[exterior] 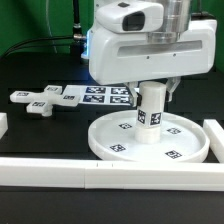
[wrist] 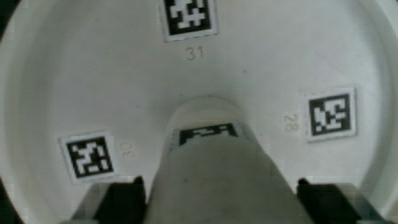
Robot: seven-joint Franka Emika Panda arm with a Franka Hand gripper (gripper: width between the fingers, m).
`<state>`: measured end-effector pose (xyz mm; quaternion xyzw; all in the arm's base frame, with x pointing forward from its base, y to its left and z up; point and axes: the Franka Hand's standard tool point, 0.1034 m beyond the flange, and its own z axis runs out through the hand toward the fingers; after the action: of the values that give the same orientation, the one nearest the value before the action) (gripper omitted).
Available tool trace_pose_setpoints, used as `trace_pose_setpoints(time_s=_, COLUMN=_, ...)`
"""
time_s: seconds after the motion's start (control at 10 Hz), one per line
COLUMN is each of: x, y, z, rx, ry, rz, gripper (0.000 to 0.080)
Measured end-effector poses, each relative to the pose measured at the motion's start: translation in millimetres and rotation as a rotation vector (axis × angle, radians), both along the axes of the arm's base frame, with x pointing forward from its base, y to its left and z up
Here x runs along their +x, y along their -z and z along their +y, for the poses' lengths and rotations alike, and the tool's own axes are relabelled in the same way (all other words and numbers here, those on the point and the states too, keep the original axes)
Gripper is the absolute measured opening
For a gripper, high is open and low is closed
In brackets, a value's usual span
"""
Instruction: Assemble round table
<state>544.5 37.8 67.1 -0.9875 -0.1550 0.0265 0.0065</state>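
Observation:
The large white rimmed disc (exterior: 108, 146) lies flat on the black table, its square markers facing up. The short cylindrical post (exterior: 151, 113) stands upright on the disc's centre. My gripper (exterior: 152, 90) comes straight down over the post and is shut on its upper part. In the wrist view the post (wrist: 217, 165) fills the gap between my black fingers (wrist: 121, 200), with the disc (wrist: 107, 80) below it. The cross-shaped foot (exterior: 42, 98) lies loose on the table at the exterior view's left, apart from the disc.
The marker board (exterior: 103, 95) lies flat behind the disc. A long white border bar (exterior: 100, 176) runs along the front. Another bar (exterior: 214, 135) stands at the exterior view's right, and a short piece (exterior: 3, 125) at the left edge.

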Motion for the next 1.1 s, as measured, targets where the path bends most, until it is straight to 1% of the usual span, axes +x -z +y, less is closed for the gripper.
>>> trace_pose_setpoints(time_s=0.2, x=-1.3, y=0.4, z=1.8, rx=0.019, ry=0.199, rz=0.011, gripper=0.0407)
trace_pose_setpoints(time_s=0.3, x=-1.3, y=0.4, z=2.3, rx=0.013, ry=0.292, rz=0.013, gripper=0.0407)
trace_pose_setpoints(time_s=0.5, x=-1.4, y=0.5, z=2.8, rx=0.009, ry=0.369, rz=0.014, gripper=0.0407)
trace_pose_setpoints(time_s=0.8, x=-1.8, y=0.7, z=4.0, rx=0.002, ry=0.584, rz=0.021, gripper=0.0407)
trace_pose_setpoints(time_s=1.1, x=-2.1, y=1.0, z=2.7, rx=0.049, ry=0.962, rz=0.063, gripper=0.0409)
